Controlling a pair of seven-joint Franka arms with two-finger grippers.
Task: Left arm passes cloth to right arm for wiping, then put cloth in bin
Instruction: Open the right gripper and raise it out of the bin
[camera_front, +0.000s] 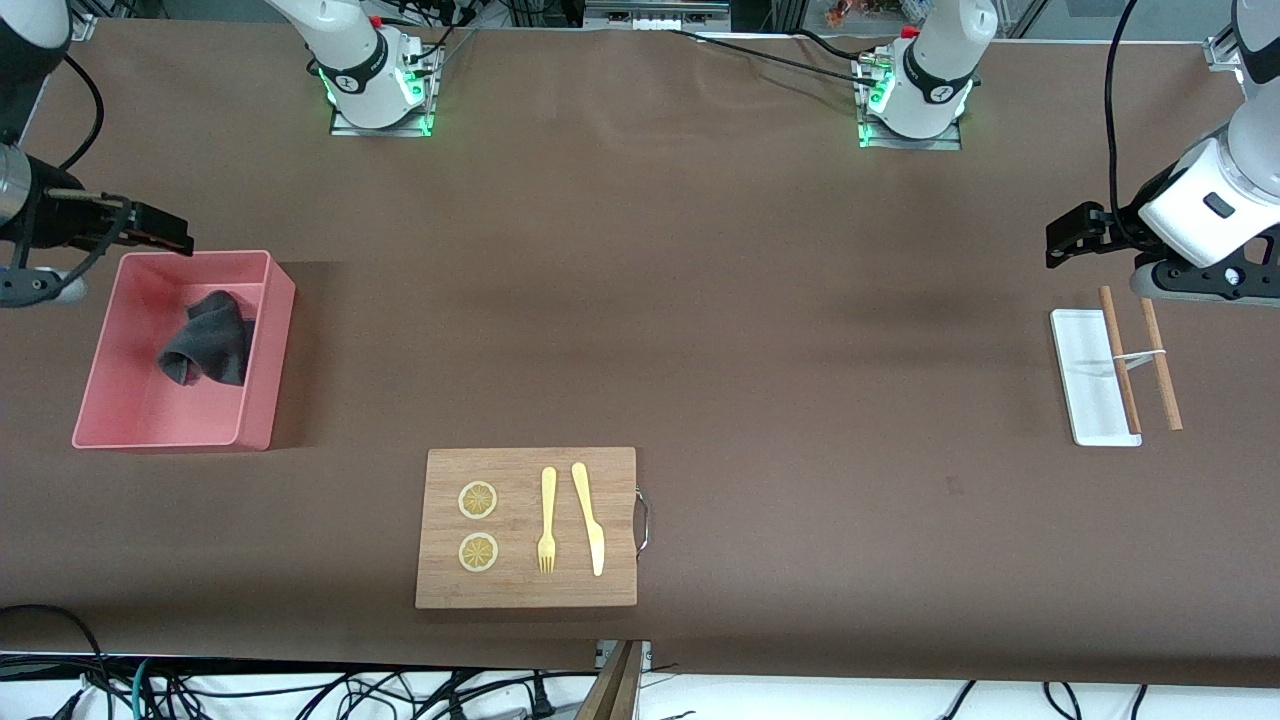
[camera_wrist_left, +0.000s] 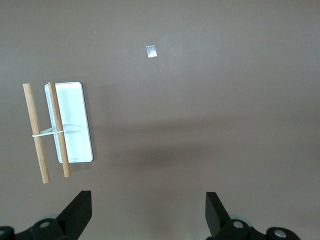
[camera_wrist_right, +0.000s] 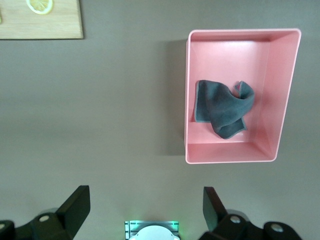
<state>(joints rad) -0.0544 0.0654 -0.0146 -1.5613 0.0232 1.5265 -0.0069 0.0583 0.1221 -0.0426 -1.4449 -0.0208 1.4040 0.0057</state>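
Observation:
The dark grey cloth (camera_front: 207, 340) lies crumpled inside the pink bin (camera_front: 268, 350) at the right arm's end of the table. The right wrist view shows the cloth (camera_wrist_right: 222, 107) resting loose on the bin's (camera_wrist_right: 282, 95) floor. My right gripper (camera_front: 170, 236) is open and empty, up in the air beside the bin's rim; its fingers (camera_wrist_right: 75, 205) stand wide apart above bare table. My left gripper (camera_front: 1066, 240) is open and empty, up over the table beside the white tray; its fingers (camera_wrist_left: 215, 212) hold nothing.
A wooden board (camera_front: 530, 590) with two lemon slices, a fork and a knife lies near the front camera. A small flat white tray (camera_front: 1085, 375) and two banded wooden sticks (camera_front: 1160, 365) lie at the left arm's end. They also show in the left wrist view (camera_wrist_left: 75, 145).

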